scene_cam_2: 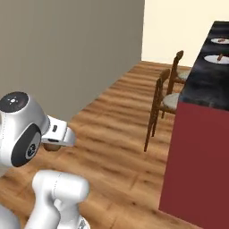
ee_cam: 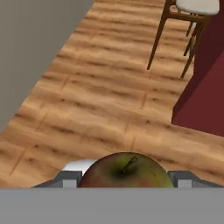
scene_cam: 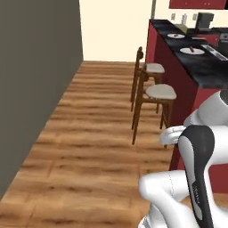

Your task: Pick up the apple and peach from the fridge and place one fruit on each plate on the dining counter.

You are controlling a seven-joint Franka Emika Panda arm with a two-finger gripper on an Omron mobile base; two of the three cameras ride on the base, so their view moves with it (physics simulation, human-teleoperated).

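A red-and-green apple (ee_cam: 124,171) with a short stem sits between the two fingers of my gripper (ee_cam: 124,178), which is shut on it above the wooden floor. In the right base view a bit of the apple (scene_cam_2: 53,146) peeks out under the white hand. Two white plates (scene_cam: 192,51) (scene_cam: 176,35) lie on the black marbled dining counter (scene_cam: 200,69), ahead and to the right; each carries a small dark reddish thing. They also show as plates (scene_cam_2: 217,58) (scene_cam_2: 219,41) on the counter (scene_cam_2: 203,89). The peach and the fridge are out of view.
Two wooden stools with pale cushions (scene_cam: 160,92) (scene_cam: 153,68) stand along the counter's dark red base (scene_cam_2: 197,156). A grey wall (scene_cam: 35,80) runs along the left. Wooden floor (scene_cam: 89,147) lies open between wall and stools.
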